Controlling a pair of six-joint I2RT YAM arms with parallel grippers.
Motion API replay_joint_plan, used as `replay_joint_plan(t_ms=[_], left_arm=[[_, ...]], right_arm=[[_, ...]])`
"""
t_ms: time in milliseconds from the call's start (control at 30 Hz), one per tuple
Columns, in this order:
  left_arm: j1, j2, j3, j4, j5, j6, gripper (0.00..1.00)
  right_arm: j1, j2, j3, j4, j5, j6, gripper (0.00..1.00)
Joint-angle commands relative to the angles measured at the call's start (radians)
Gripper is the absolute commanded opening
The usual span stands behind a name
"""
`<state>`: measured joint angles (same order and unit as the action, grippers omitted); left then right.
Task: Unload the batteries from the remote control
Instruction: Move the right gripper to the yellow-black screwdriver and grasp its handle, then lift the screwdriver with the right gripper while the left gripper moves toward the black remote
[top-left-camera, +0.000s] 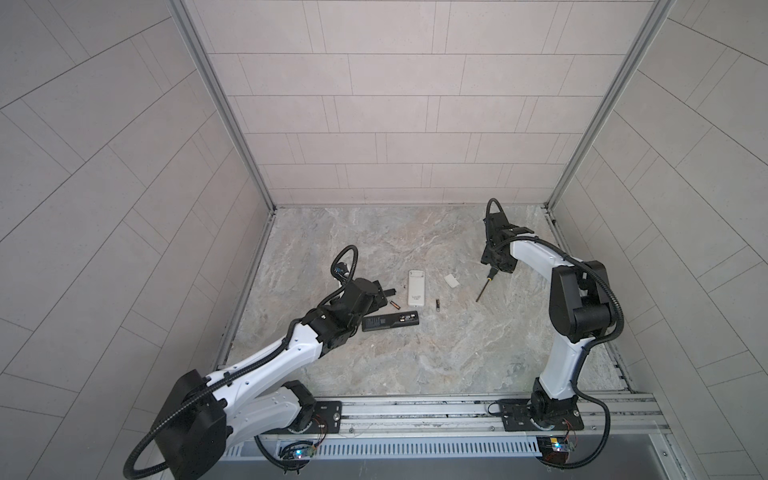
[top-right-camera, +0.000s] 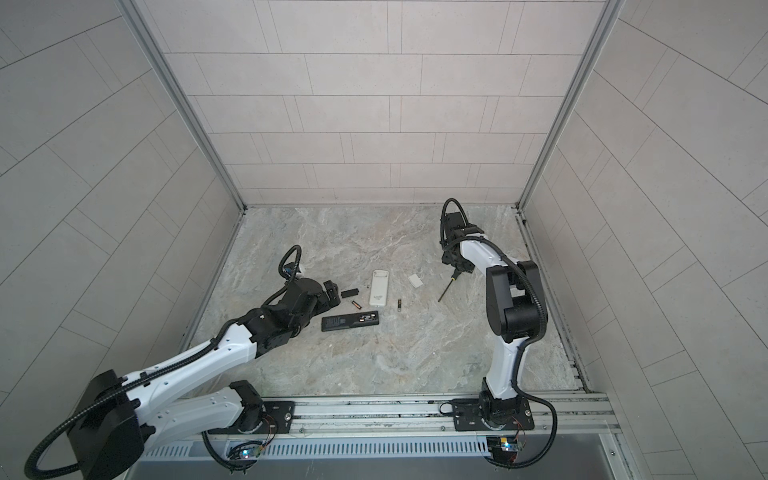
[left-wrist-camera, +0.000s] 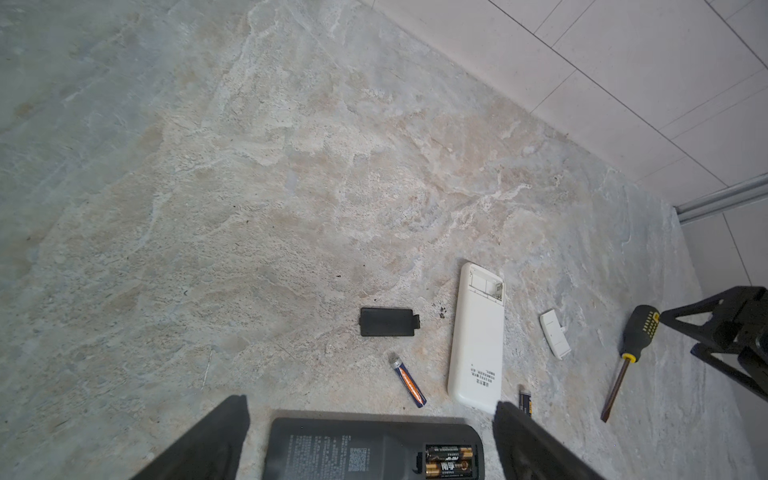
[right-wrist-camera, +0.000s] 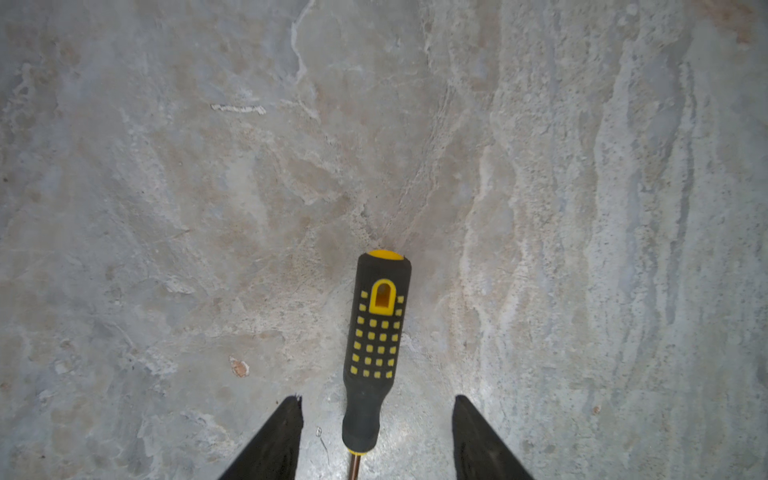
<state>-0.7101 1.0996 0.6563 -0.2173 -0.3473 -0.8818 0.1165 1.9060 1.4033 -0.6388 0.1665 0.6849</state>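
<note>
A black remote (left-wrist-camera: 374, 449) lies back up on the stone floor with its compartment uncovered. Two black-and-gold batteries (left-wrist-camera: 451, 459) sit inside it. My left gripper (left-wrist-camera: 370, 402) hovers open over this remote, a finger to either side, touching nothing. One loose battery (left-wrist-camera: 408, 379) lies between the black remote and its black cover (left-wrist-camera: 386, 327). Another battery (left-wrist-camera: 525, 401) rests by the white remote (left-wrist-camera: 478, 336), whose compartment is empty. My right gripper (right-wrist-camera: 376, 399) is open astride the screwdriver (right-wrist-camera: 376, 332) handle, with gaps on both sides.
In both top views the white remote (top-left-camera: 417, 288) lies mid-floor with its white cover (top-left-camera: 451, 280) to its right. The black remote (top-right-camera: 351, 322) sits nearer the front. Tiled walls enclose the floor on three sides. A metal rail (top-left-camera: 415, 409) runs along the front.
</note>
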Motion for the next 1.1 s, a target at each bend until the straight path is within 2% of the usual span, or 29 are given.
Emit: replay_joint_plan(t_ms=[0,233,400,600,900,1067], left_arm=[[0.021,0.063,0.076,0.009,0.072,0.122,0.96],[0.026,0.182,0.199,-0.026,0.158,0.245,0.91],[0.036,0.221,0.234,-0.018,0.193,0.270,0.90],[0.038,0.235,0.246,-0.015,0.214,0.284,0.88],[0.039,0.232,0.270,-0.050,0.238,0.317,0.86],[0.039,0.203,0.255,-0.051,0.232,0.317,0.86]], right_arm=[[-0.009,0.061,0.057,-0.029,0.045,0.021,0.55],[-0.012,0.132,0.103,-0.071,0.048,0.059,0.49],[-0.011,0.147,0.091,-0.071,0.051,0.059,0.49],[-0.011,0.148,0.068,-0.037,0.038,0.059,0.40],[-0.011,0.187,0.075,-0.077,0.046,0.058,0.42],[-0.012,0.152,0.040,-0.035,0.052,0.058,0.30]])
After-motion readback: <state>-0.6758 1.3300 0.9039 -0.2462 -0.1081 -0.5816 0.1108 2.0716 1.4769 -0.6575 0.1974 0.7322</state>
